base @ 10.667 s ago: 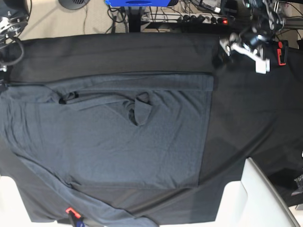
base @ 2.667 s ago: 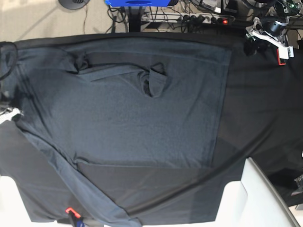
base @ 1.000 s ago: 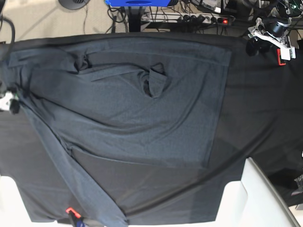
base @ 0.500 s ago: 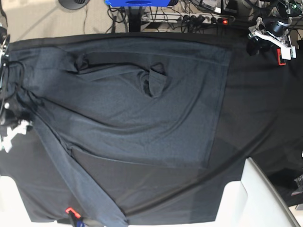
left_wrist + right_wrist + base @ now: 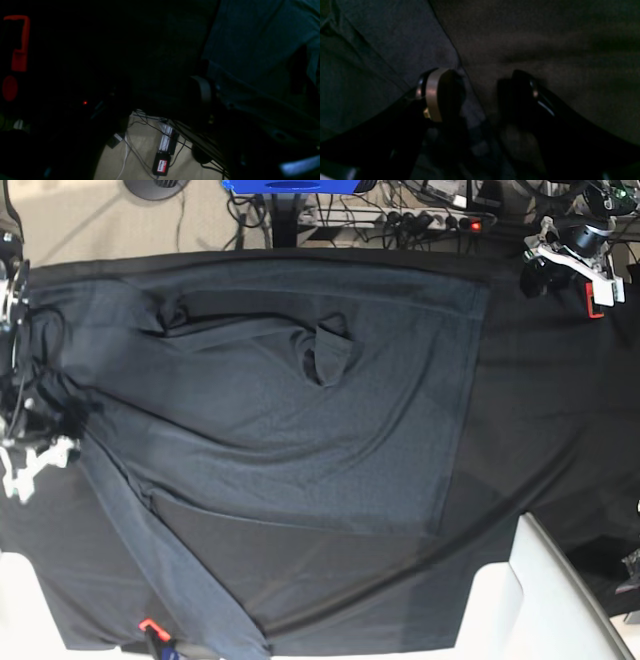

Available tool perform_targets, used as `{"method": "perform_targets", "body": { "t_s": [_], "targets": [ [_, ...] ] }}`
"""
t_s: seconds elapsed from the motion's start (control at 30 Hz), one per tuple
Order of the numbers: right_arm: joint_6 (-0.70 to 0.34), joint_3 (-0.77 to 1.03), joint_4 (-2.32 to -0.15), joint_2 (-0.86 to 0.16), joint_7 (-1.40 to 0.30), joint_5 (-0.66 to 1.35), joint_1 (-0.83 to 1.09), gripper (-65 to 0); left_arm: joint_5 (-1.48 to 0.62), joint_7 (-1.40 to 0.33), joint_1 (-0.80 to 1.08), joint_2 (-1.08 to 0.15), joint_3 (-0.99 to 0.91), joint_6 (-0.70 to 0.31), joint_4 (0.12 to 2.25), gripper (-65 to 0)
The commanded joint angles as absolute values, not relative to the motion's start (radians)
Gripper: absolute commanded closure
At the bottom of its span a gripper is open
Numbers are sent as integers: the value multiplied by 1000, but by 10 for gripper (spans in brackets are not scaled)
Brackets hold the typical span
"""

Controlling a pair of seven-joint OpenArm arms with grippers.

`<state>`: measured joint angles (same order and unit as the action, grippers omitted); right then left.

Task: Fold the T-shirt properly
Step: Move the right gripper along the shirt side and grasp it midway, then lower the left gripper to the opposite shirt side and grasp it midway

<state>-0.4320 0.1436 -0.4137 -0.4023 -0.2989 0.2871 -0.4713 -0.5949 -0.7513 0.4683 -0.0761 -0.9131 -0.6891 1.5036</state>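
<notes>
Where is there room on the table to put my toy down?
Bare black cloth lies between the T-shirt hem and the table's edge. Another patch sits below the shirt, beside its long sleeve. The shirt crowds the rest.

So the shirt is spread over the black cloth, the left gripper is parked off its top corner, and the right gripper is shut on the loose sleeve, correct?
Not quite. The right gripper is open, not shut on the sleeve: the right wrist view shows its fingers apart, straddling the T-shirt edge. The left gripper placement and the black cloth are as stated.
</notes>
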Motion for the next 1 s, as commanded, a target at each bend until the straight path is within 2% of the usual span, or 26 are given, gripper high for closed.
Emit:
{"method": "perform_targets", "body": {
  "t_s": [0.0,0.33,0.6,0.9,0.97],
  "targets": [
    [-440,147,-429,-421,-277,297,-515,-362,-610,-739,476,-91,-921,-698,1506,-344],
    [-437,145,-412,-386,-239,294,-550,-362,-613,-734,476,-117,-923,-698,1468,-344],
    [-437,143,-229,-386,-97,294,-578,-362,-611,-734,475,-117,-923,-698,1468,-344],
    [-437,143,-225,-384,-99,294,-562,-354,-610,-737,456,-124,-923,-698,1463,-344],
    [-437,145,-225,-381,-99,294,-558,-330,-610,-737,456,-124,-923,-698,1465,-344]
  ]
}}
